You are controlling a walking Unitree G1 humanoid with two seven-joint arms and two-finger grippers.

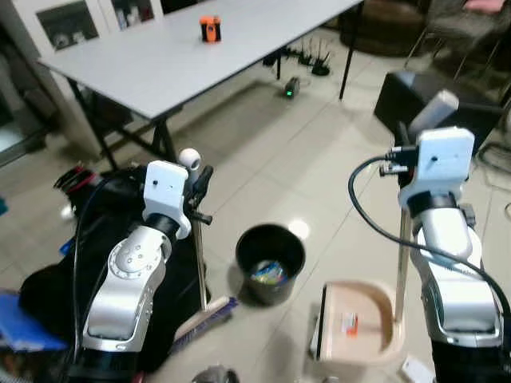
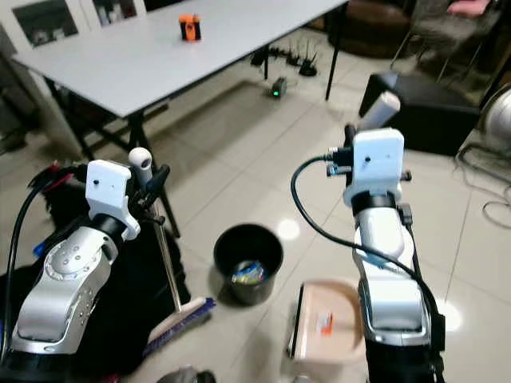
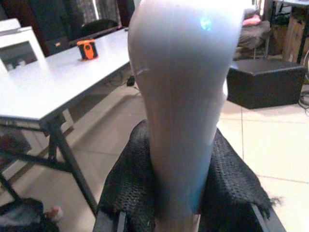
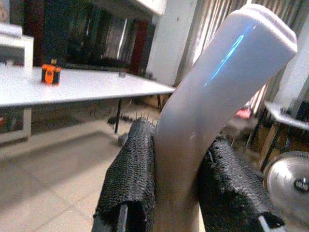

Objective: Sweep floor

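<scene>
Table [image 1: 160, 56] stands beyond the bin [image 1: 270, 259]. Dustpan [image 1: 359, 323] rests on the floor beside the bin; right gripper [image 4: 176, 193] is clamped on its handle. Left gripper [image 3: 178, 193] is clamped on the broom [image 1: 200, 271], bristles on the floor.

The left pincer [image 2: 152, 187] is closed round the thin handle of a broom [image 2: 177, 317], whose brush head rests on the tiled floor [image 2: 239, 152] below it. The right pincer [image 2: 355, 152] grips the upright handle of a beige dustpan [image 2: 326, 323] standing on the floor beneath it. Between the two pincers and lower down sits a black bin [image 2: 248, 262] with some litter inside, and well beyond them stands a grey table [image 2: 160, 56] carrying a small orange object [image 2: 188, 27].
</scene>
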